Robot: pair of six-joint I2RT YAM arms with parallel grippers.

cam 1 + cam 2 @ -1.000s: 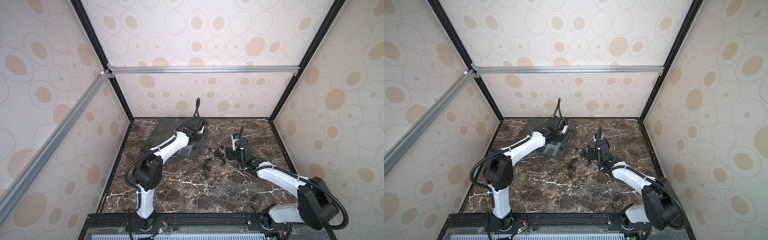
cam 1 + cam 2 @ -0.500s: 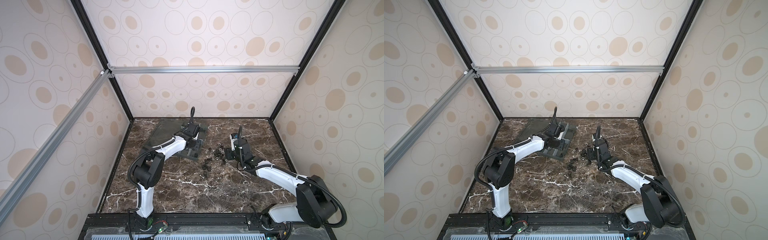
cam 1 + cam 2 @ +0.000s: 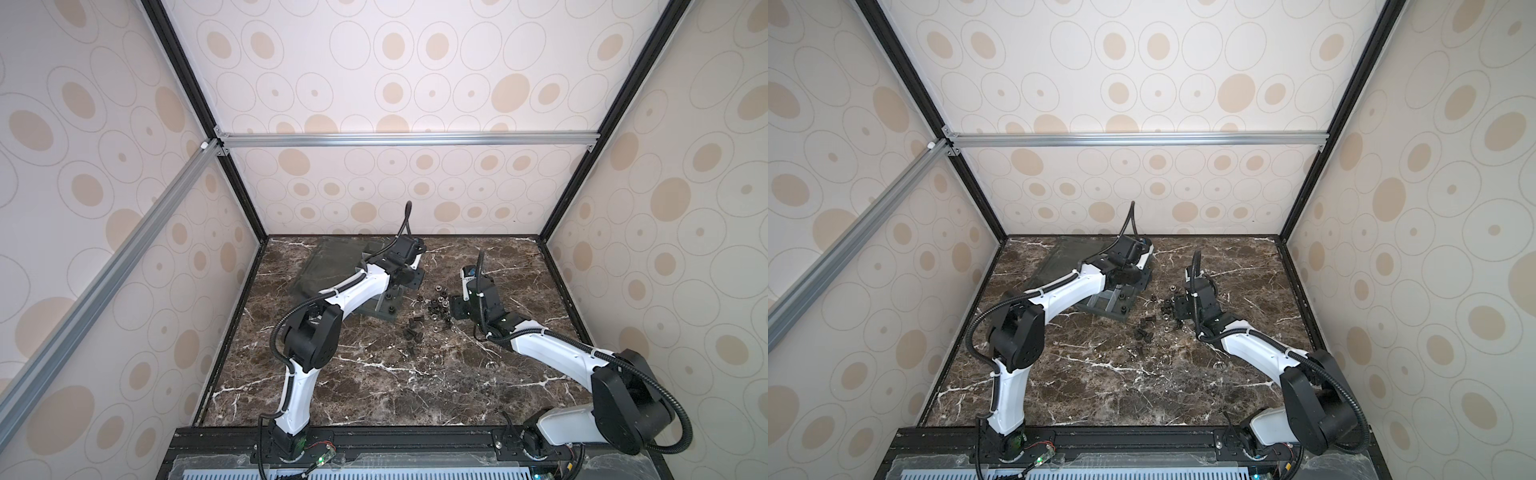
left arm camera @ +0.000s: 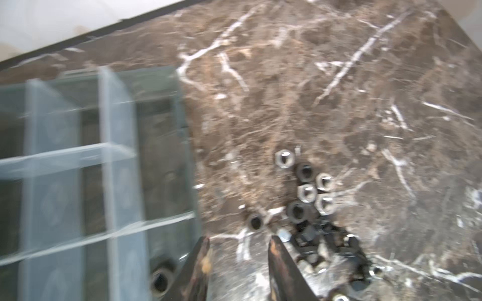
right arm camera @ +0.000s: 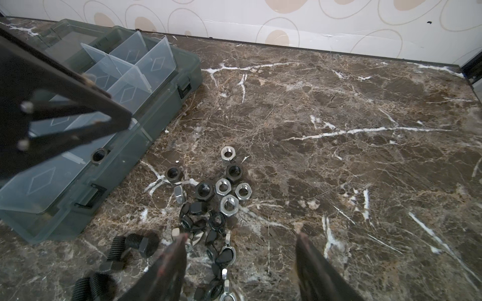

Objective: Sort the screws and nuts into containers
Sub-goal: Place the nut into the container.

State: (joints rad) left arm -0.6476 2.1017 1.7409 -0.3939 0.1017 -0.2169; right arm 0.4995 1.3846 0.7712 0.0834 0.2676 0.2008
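1. Lid (image 3: 330,266): flat and clear, lying open on the marble table (image 3: 374,390) at the far left.
2. Containers (image 5: 146,65): divider cells of the grey organizer box, just beside the lid. One black nut (image 5: 99,156) lies in a near cell. What the other cells hold is uncertain, as the left wrist view is blurred.
3. Left gripper (image 4: 240,243): at the box's heap-side edge, jaws parted with nothing between them.
4. Screws (image 5: 138,242): black, loose on the table just beside the heap, on its box side.
5. Nuts (image 5: 227,187): silver and black, heaped on the table near the box. One black stray (image 5: 173,174) lies apart from the heap, toward the box.
6. Right gripper (image 5: 241,237): low over the heap, jaws wide and empty.

Handling note: the step in hand is probably a fresh pick. Take the stray first. Straddle its flats, close fully before lifting, and reserve a separate cell for screws.
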